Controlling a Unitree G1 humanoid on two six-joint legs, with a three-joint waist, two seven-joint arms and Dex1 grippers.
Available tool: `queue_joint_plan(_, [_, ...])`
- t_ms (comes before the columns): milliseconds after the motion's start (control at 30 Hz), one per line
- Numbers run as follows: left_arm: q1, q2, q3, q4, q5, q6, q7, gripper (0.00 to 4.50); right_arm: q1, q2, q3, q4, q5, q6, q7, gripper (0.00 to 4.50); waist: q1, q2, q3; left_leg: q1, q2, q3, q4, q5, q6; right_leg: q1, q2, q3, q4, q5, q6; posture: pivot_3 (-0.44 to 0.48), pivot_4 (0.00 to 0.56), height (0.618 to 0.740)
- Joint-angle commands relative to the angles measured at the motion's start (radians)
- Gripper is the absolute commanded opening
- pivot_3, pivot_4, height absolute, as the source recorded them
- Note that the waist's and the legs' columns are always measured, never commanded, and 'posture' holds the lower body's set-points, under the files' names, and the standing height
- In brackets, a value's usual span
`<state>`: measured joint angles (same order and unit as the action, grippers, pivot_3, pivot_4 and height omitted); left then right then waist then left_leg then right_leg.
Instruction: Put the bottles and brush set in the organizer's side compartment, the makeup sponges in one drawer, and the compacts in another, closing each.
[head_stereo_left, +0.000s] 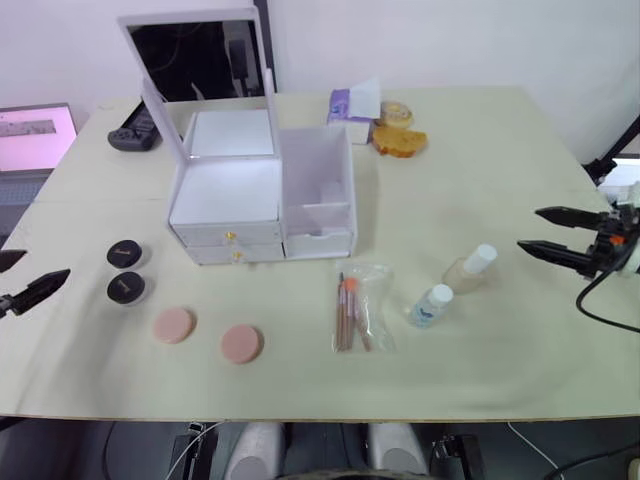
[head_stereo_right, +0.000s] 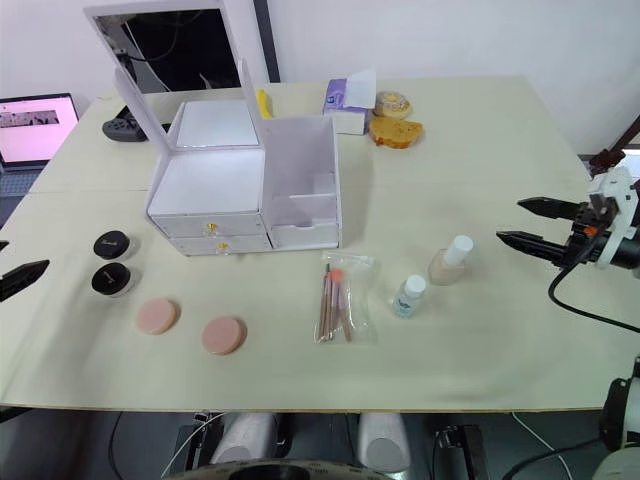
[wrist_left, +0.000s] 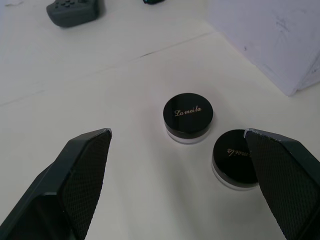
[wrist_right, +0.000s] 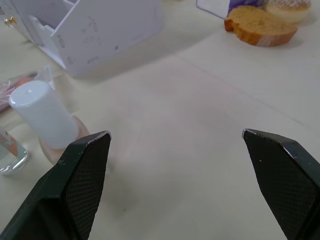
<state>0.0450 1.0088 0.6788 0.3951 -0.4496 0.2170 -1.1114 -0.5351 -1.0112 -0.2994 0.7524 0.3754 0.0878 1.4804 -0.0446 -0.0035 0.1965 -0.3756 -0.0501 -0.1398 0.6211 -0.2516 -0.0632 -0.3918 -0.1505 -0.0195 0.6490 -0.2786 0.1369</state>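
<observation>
Bottles standing on bench in front of organizer, blue-labelled one nearer front edge, yellowish one beside it toward right gripper. Brush set flat in its bag just left of bottles. Pink makeup sponges and black compacts grouped at left; left gripper aimed at compacts, fingers apart, holding nothing. Right gripper near yellowish bottle, fingers spread wide, empty. Judged stage: nothing stowed yet, both drawers shut, side compartment open-topped. Next move likely calls for closing on a bottle across its body, then lifting over compartment wall. Also present: tissue pack, bread slice, remote, laptop. Mirror lid raised, clear of compartment.
</observation>
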Motion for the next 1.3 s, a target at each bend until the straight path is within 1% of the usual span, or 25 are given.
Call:
queue_joint_plan(33, [0.001,0.039,0.001,0.003,-0.018,0.023,-0.053,4.5,-0.025,-0.02,-0.008,-0.006,0.001,-0.008,-0.003,4.46,-0.001,0.0,0.0,0.0,0.0,0.001,0.0,0.0,0.0,-0.001,0.0,0.001,0.0,0.0,0.0,0.0,0.15,0.74])
queue_joint_plan(167, [-0.024,0.021,-0.013,0.021,0.026,-0.049,-0.008,4.5,-0.023,-0.011,-0.007,-0.03,0.004,0.006,-0.016,4.46,0.0,0.0,0.0,0.0,0.0,0.002,-0.001,0.0,0.0,-0.001,0.0,0.002,0.0,0.0,0.0,0.0,0.15,0.74])
queue_joint_plan(300, [-0.04,0.025,-0.001,0.029,-0.004,-0.001,-0.004,4.5,-0.011,-0.015,-0.013,-0.051,0.011,0.016,-0.026,4.46,0.0,0.0,0.0,0.0,0.0,0.003,0.0,0.0,0.0,-0.001,0.0,0.004,0.0,0.001,0.001,0.0,0.15,0.74])
queue_joint_plan(567, [-0.065,0.026,-0.001,0.048,-0.008,-0.007,0.008,4.5,0.006,-0.019,-0.023,-0.088,0.02,0.034,-0.05,4.46,-0.001,0.0,0.0,0.0,0.0,0.004,0.0,0.0,0.0,-0.002,0.0,0.005,0.0,0.001,0.001,0.0,0.15,0.74])
queue_joint_plan(633, [-0.105,0.013,0.025,0.04,-0.044,0.019,0.042,4.5,0.011,-0.022,-0.028,-0.099,0.023,0.04,-0.055,4.46,0.0,0.0,0.0,0.0,0.0,0.004,0.0,0.0,0.0,-0.002,0.001,0.005,0.0,0.001,0.001,0.0,0.15,0.74])
queue_joint_plan(700, [-0.131,0.024,0.03,0.011,-0.079,0.095,0.053,4.5,0.02,-0.031,-0.038,-0.119,0.032,0.064,-0.059,4.46,0.001,0.0,0.0,0.0,0.0,0.004,0.0,0.0,0.0,-0.002,0.001,0.005,0.001,0.001,0.002,0.0,0.15,0.74])
queue_joint_plan(800, [-0.175,0.053,0.023,-0.084,-0.165,0.249,0.037,4.5,0.043,-0.07,-0.048,-0.183,0.073,0.194,-0.029,4.46,0.003,-0.001,0.001,0.0,0.0,0.004,0.001,0.0,0.0,-0.002,0.0,0.005,0.001,0.002,0.002,0.0,0.15,0.74])
queue_joint_plan(900, [-0.238,0.089,-0.028,-0.18,-0.237,0.392,0.013,4.5,0.085,-0.097,-0.074,-0.283,0.126,0.316,-0.03,4.46,0.004,-0.002,0.001,-0.001,0.0,0.004,0.001,0.0,0.0,-0.002,0.0,0.005,0.0,0.002,0.002,0.0,0.15,0.74])
queue_joint_plan(1000, [-0.305,0.096,-0.1,-0.273,-0.27,0.45,-0.002,4.5,0.172,-0.108,-0.13,-0.411,0.175,0.395,-0.043,4.46,0.003,-0.002,0.001,0.0,0.0,0.004,0.001,0.0,0.0,-0.002,0.0,0.005,0.0,0.002,0.003,0.0,0.15,0.74])
queue_joint_plan(1100, [-0.353,0.123,-0.222,-0.39,-0.282,0.5,-0.055,4.5,0.291,-0.106,-0.219,-0.54,0.212,0.448,-0.069,4.46,0.003,-0.002,0.001,0.0,0.0,0.004,0.001,0.0,0.0,-0.001,0.0,0.005,0.0,0.002,0.003,0.0,0.15,0.74])
queue_joint_plan(1167, [-0.431,0.134,-0.319,-0.48,-0.333,0.574,-0.091,4.5,0.409,-0.099,-0.31,-0.646,0.236,0.495,-0.076,4.46,0.007,-0.003,0.002,-0.001,-0.001,0.005,0.001,0.0,0.0,-0.002,0.0,0.006,0.0,0.002,0.003,0.0,0.15,0.74])
queue_joint_plan(1200, [-0.46,0.137,-0.347,-0.505,-0.35,0.599,-0.102,4.5,0.45,-0.097,-0.341,-0.682,0.246,0.513,-0.082,4.46,0.007,-0.003,0.002,-0.001,-0.001,0.005,0.001,0.0,0.0,-0.002,0.0,0.006,0.0,0.002,0.003,0.0,0.15,0.74])
queue_joint_plan(1267, [-0.521,0.124,-0.392,-0.539,-0.38,0.622,-0.13,4.5,0.526,-0.089,-0.404,-0.753,0.266,0.545,-0.084,4.46,0.008,-0.003,0.002,-0.001,-0.001,0.005,0.002,0.0,0.0,-0.002,0.0,0.006,0.0,0.002,0.004,0.0,0.15,0.74])
queue_joint_plan(1300, [-0.575,0.097,-0.421,-0.55,-0.397,0.633,-0.127,4.5,0.565,-0.075,-0.443,-0.796,0.266,0.548,-0.099,4.46,0.005,-0.004,0.002,-0.002,-0.001,0.005,0.003,0.0,0.0,-0.002,0.0,0.006,0.0,0.002,0.004,0.0,0.15,0.74])
